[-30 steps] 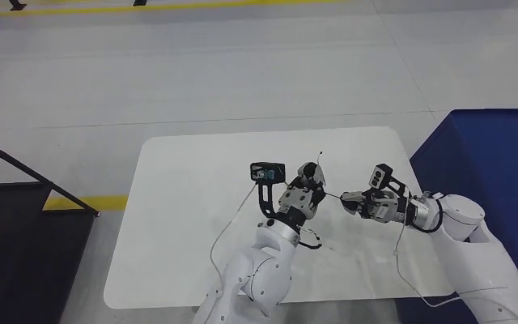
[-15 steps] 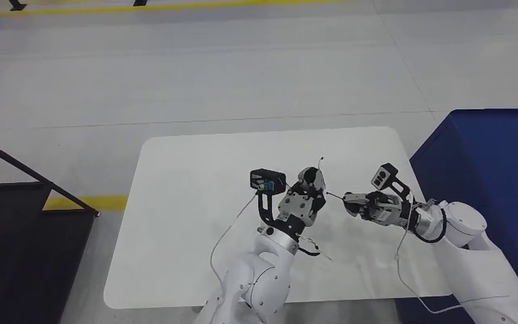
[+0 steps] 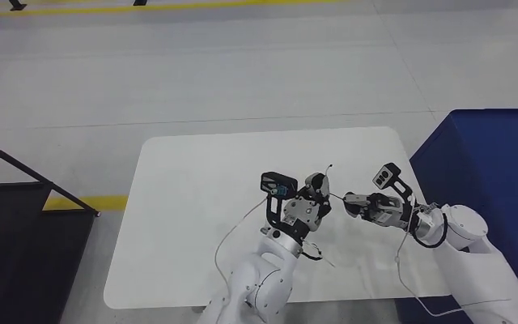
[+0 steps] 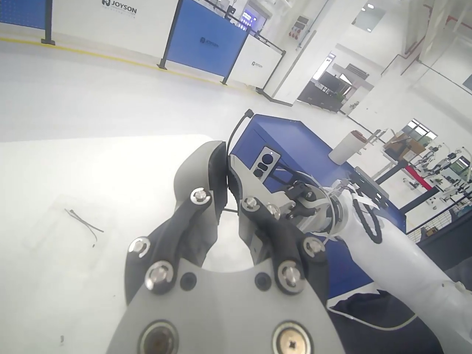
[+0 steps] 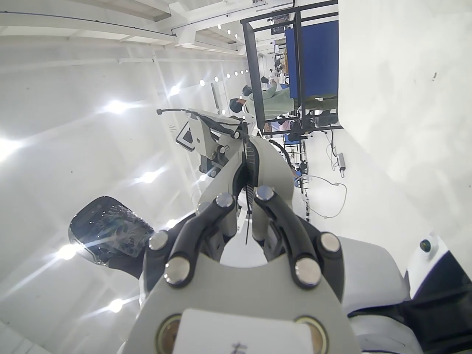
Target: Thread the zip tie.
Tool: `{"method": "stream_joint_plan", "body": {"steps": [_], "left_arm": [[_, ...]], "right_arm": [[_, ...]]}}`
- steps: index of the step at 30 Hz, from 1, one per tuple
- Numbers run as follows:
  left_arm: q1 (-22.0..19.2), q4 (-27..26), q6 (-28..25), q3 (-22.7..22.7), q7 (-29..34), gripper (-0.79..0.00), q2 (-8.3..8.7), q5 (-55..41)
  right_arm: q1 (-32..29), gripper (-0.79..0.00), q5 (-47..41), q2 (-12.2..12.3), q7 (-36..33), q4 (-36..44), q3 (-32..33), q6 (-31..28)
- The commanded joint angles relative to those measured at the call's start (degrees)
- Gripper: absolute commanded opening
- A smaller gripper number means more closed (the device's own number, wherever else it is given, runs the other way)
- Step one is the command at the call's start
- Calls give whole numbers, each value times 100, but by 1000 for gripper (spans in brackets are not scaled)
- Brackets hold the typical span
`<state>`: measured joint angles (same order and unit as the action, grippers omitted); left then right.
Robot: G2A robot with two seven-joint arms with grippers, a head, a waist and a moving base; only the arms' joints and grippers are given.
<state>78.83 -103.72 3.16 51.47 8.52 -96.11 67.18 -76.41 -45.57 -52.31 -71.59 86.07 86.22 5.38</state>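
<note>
While both sets of jaws are clenched, what they are pinching is the same thin black zip tie [image 4: 249, 112], held up in the air between the two arms. From where I stand, the left gripper [image 4: 225, 165] has its two fingers pressed flat together on the strap. The free end curves up and away from its tips, finishing in the small square head. The right gripper [image 5: 247, 149] is clamped just as tightly on another stretch of the strap, and a short thin tail hangs back between its fingers toward the wrist. Seen from above, the two grippers point at one another, close but not touching, with a fine dark line of tie crossing the small gap between them. The head pokes up just past the left one. Both are raised over the right half of the white table [image 3: 186, 211], the left arm coming in from the near edge and the right arm from the side. A second zip tie [image 4: 83, 222] lies loose and flat on the tabletop, well away from the grippers. A blue bin [image 3: 477, 154] stands just beside the table's right edge, behind the right arm.
</note>
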Motion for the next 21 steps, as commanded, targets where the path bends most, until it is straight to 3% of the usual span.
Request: {"method": "stream_joint_plan", "body": {"steps": [1, 21], "left_arm": [[-10, -5, 11, 14, -26, -785, 4, -26], [-134, 12, 48, -61, 1, -785, 42, 35]], "right_arm": [[0, -785, 0, 0, -1, 0, 0, 1], [0, -785, 0, 0, -1, 0, 0, 1]]}}
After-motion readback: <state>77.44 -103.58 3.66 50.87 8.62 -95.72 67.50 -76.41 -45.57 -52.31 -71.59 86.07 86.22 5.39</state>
